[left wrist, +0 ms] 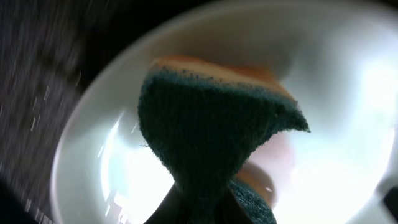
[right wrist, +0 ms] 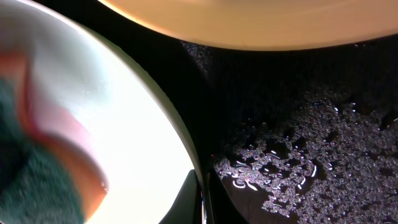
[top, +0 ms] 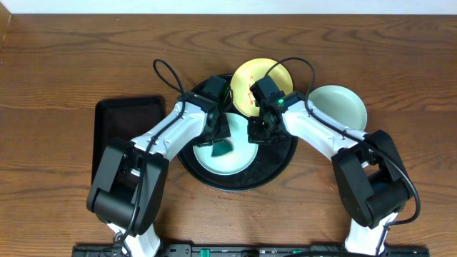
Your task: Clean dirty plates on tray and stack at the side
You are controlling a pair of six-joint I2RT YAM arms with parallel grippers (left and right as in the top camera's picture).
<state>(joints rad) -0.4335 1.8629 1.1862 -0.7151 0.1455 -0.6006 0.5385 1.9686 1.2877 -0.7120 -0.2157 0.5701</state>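
A light mint plate (top: 235, 158) lies in the round black tray (top: 275, 168). My left gripper (top: 216, 137) is shut on a green and orange sponge (left wrist: 217, 118) and presses it into this plate (left wrist: 348, 93). My right gripper (top: 258, 132) is shut on the plate's right rim (right wrist: 180, 137), one finger inside and one outside. A pale yellow plate (top: 257, 77) leans on the tray's far rim; it also shows in the right wrist view (right wrist: 249, 25). A second mint plate (top: 341, 107) sits on the table to the right of the tray.
A smaller rectangular black tray (top: 121, 128) lies to the left of the round tray. The round tray's floor is wet with droplets (right wrist: 298, 155). The wooden table (top: 64, 64) surrounds everything.
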